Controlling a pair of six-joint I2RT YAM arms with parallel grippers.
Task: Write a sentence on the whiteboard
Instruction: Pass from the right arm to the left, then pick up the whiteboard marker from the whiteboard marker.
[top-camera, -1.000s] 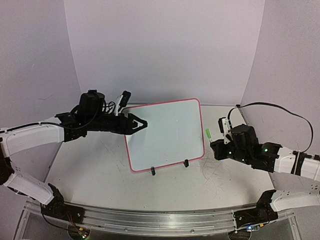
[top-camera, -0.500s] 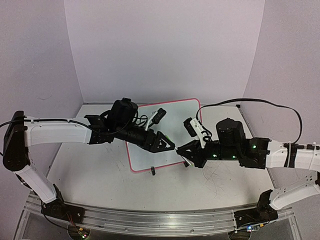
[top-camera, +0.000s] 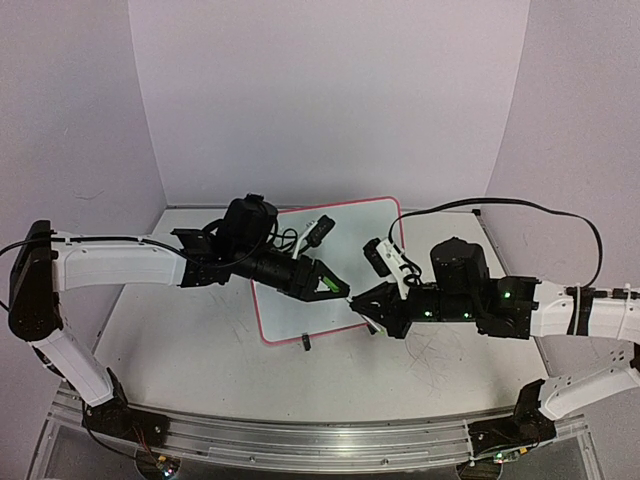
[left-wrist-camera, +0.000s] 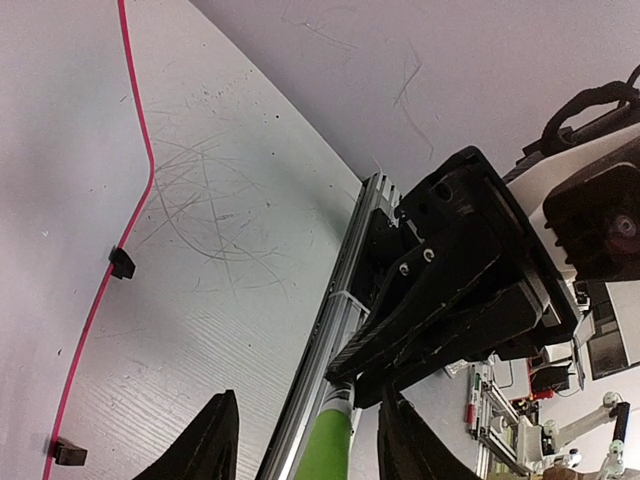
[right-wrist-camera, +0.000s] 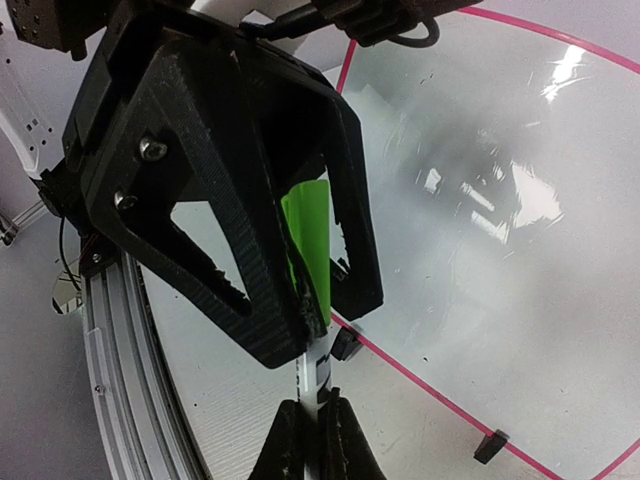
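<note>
The whiteboard (top-camera: 355, 222) sits in the middle of the desk (top-camera: 190, 350). It is a small glossy white rectangle with a thin pink-red rim and rounded corners, turned a little so its near edge climbs toward 3 o'clock. From where I stand its face reads plain white with soft patches of glare, sharpest in the right wrist view. Small black stand feet (left-wrist-camera: 121, 263) clip the rim on its 6 o'clock side; two show from above, two in the left wrist view.

Over the board's 5 o'clock corner the two claws meet tip to tip. Between them is a marker (right-wrist-camera: 310, 240) with a bright green cap and a white barrel. The right claw (top-camera: 360, 306), reaching in from 3 o'clock, is pressed together on the white barrel, pinching it. The left claw (top-camera: 343, 292), coming from 9 o'clock, has its black fingers (right-wrist-camera: 230, 120) spread to either side of the green cap. The left wrist view shows a gap on each side, so it brackets the cap without gripping it.

Around the board the pale desk carries thin grey scribbles (left-wrist-camera: 200, 200). A black cable (top-camera: 540, 212) loops above the right arm. An aluminium rail (top-camera: 300, 440) runs along the desk's 6 o'clock edge. Pale lilac walls (top-camera: 330, 100) close the scene at 9, 12 and 3 o'clock.
</note>
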